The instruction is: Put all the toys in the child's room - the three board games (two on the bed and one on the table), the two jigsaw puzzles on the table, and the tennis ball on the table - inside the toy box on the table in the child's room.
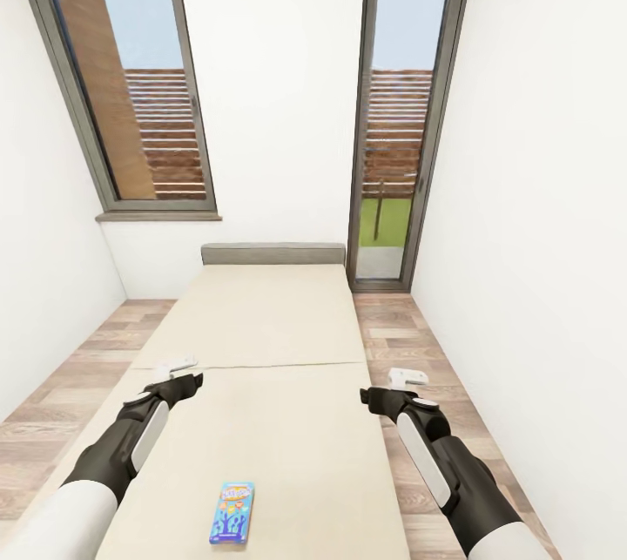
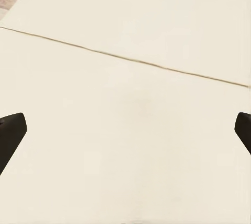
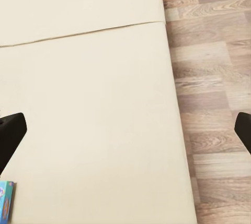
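Bright, even daylight, seemingly from the windows; faint shadows, wide-angle edge stretching.

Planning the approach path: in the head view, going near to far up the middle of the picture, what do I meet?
Board game → seam across the bed → grey headboard → white wall.

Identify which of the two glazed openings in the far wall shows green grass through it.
The right-hand, floor-length glazed door beside the bed: grass shows at its foot, before a slatted fence. The left window, set higher, shows only wood cladding, fence and sky.
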{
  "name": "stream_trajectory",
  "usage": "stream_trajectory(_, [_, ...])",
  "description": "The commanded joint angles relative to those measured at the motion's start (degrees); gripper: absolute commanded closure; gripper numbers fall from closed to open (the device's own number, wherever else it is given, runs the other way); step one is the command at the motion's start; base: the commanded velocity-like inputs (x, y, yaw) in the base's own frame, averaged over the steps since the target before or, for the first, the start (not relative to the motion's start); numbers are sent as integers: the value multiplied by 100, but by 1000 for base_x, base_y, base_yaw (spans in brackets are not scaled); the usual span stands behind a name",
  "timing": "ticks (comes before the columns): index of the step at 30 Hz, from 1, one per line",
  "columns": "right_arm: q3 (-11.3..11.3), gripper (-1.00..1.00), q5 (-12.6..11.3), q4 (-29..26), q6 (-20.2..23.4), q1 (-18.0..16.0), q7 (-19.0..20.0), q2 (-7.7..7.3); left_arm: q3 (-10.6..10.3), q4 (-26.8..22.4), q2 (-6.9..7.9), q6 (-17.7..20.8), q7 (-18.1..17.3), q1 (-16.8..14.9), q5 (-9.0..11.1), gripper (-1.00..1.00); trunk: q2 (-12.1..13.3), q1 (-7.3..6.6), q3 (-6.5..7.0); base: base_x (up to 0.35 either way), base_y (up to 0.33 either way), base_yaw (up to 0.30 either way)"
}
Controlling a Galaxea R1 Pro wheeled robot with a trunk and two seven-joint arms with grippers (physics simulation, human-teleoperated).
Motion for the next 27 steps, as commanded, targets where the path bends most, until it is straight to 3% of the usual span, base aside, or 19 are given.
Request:
stream_trajectory(1, [10, -100, -60, -8, 9, -6, -57, 0, -15, -9, 3, 79, 33, -3, 61, -100, -14, 4, -14, 0, 0, 0])
stream_trajectory(5, [10, -100, -60, -11, 2, -6, -62, 16, -44, -1, -5, 478, 20, -3, 72, -100, -14, 4, -14, 0, 0, 0])
stream_trajectory(14, [-11, -100, -60, -17, 0, -6, -104, 52, -56, 77, -103, 940, 12, -162, 96, -100, -14, 4, -19, 0, 0, 0])
stream_trajectory(16, [-13, -100, -60, -23, 0, -6, -109, 58, -57, 140, -176, 1016, 15, -231, 95, -100, -14, 4, -28, 0, 0, 0])
stream_trajectory(22, [-3, -100, -66, -262, 85, -6, -113, 68, -63, 703, -604, 1153, 27, -710, 51, -100, -14, 4, -75, 0, 0, 0])
stream_trajectory(27, [-9, -100, -72, -458, 310, -6, -112, 84, -68, 981, -782, 1035, 36, -853, 40, -100, -14, 4, -121, 0, 0, 0])
